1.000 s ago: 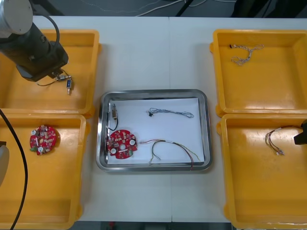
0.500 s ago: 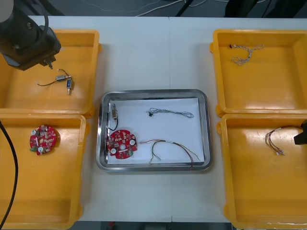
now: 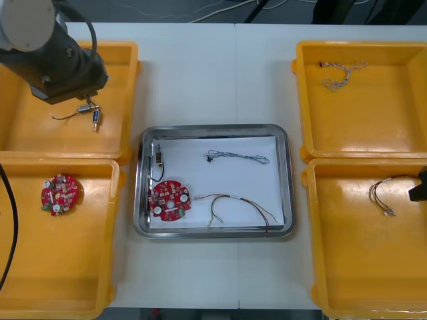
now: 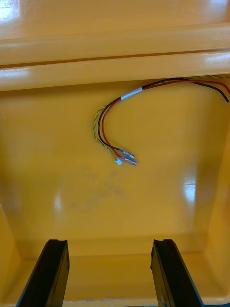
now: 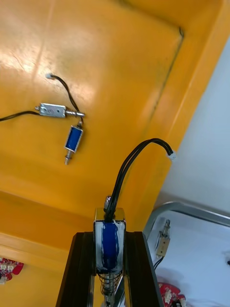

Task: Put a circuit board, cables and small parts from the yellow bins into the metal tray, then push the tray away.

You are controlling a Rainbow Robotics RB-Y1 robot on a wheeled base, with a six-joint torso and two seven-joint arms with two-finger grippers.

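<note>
On light table (image 3: 213, 73), yellow bins (image 3: 373, 123)

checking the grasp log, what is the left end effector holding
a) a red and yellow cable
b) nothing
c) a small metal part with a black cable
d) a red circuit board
c: the left end effector, over the far left yellow bin, is shut on a small metal part with a black cable; the right end effector sits open over a right bin.

My left arm (image 3: 60, 63) is a dark round housing with a pale grey cap and a black cable (image 3: 13, 220); my right gripper (image 4: 109, 244) has flat black fingers (image 4: 52, 273).
</note>
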